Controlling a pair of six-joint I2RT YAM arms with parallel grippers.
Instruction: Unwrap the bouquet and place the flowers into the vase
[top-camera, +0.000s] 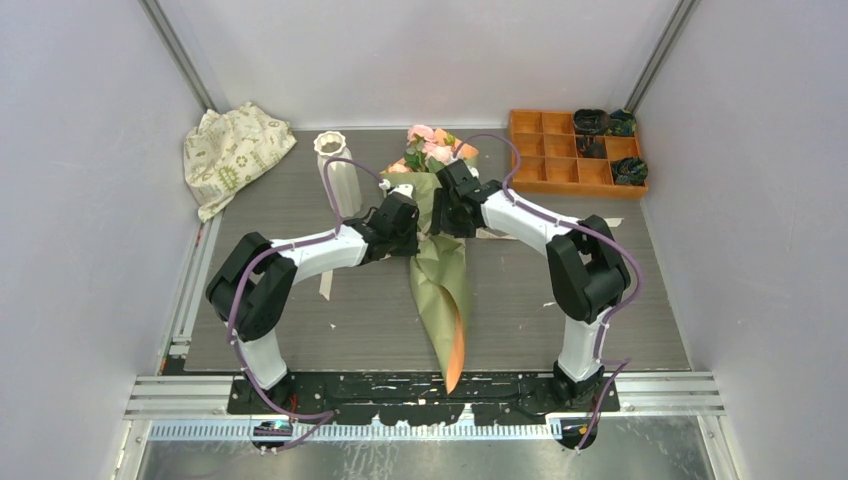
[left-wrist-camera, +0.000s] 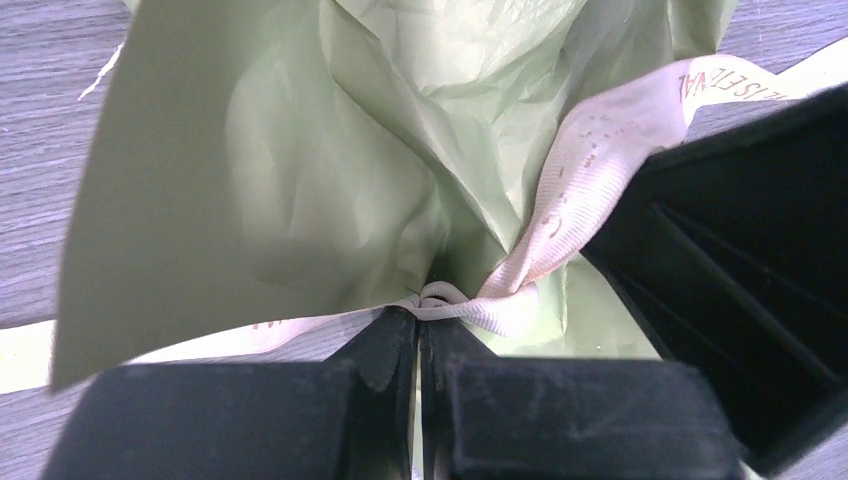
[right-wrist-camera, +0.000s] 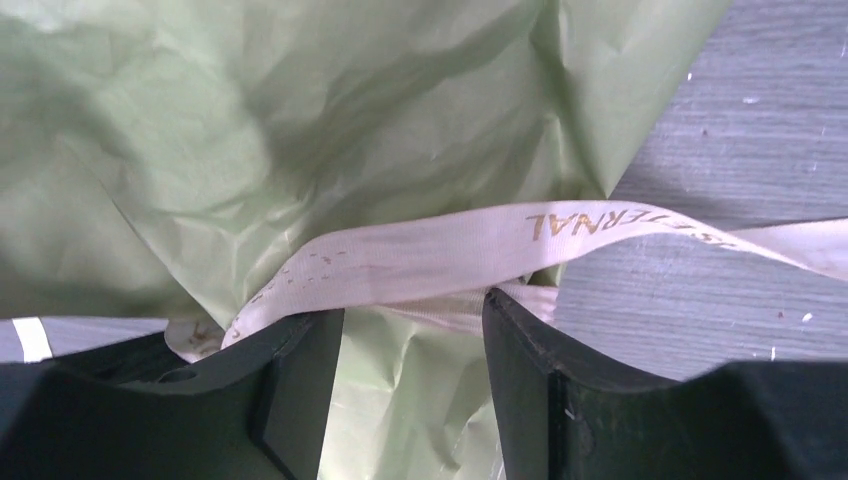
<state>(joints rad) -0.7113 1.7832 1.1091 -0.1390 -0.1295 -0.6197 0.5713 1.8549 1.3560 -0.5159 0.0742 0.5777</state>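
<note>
left jaws: closed, pinching the ribbon (left-wrist-camera: 575, 180) at the knot (left-wrist-camera: 438, 296).
right jaws: open, ribbon tail across their gap; close on it and pull slowly away from the knot.
bouquet (top-camera: 441, 275): flat on the desk (top-camera: 600, 320), between the arms.
vase (top-camera: 336, 172): upright, left of the blooms.

Left arm (top-camera: 300, 255) and right arm (top-camera: 530, 222): elbows bent out to the sides, forearms angled inward, wrists close together. Left gripper (left-wrist-camera: 418, 322): fingers pressed together. Right gripper (right-wrist-camera: 413, 312): fingers parted.
</note>
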